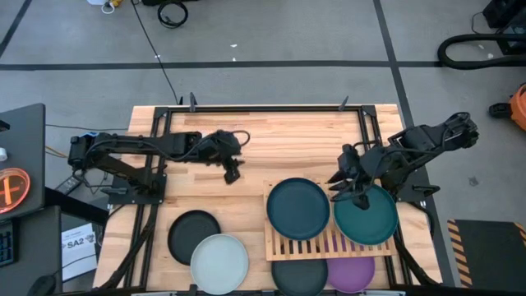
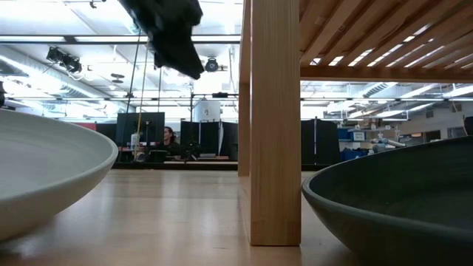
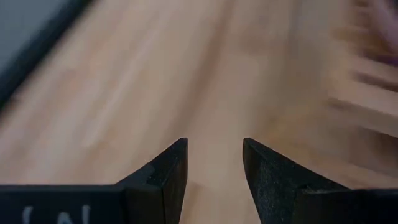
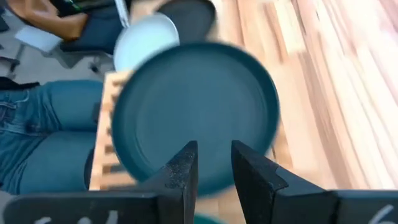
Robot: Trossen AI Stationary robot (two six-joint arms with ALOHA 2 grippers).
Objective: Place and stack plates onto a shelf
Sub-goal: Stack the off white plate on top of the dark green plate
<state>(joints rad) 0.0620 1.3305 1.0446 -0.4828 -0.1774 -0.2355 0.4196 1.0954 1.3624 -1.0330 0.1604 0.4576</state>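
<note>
Two plates are sitting on the shelf (image 1: 325,245) and more are waiting.

We are looking down at our right gripper (image 1: 349,187), which is hanging over the far left edge of the teal plate (image 1: 366,215); its fingers are a little apart with nothing between them. The dark blue plate (image 1: 297,207) is lying next to it on the shelf. Our left gripper (image 1: 231,173) is hanging over the bare worktop (image 1: 271,140), fingers apart and holding nothing. The black plate (image 1: 195,235) and the pale plate (image 1: 219,262) are waiting on the worktop. We are thinking the teal plate could slide off, because it is sticking out past the shelf's side. The high view is showing every plate; the right wrist view is showing a person's legs in jeans (image 4: 43,137) past the shelf.
</note>
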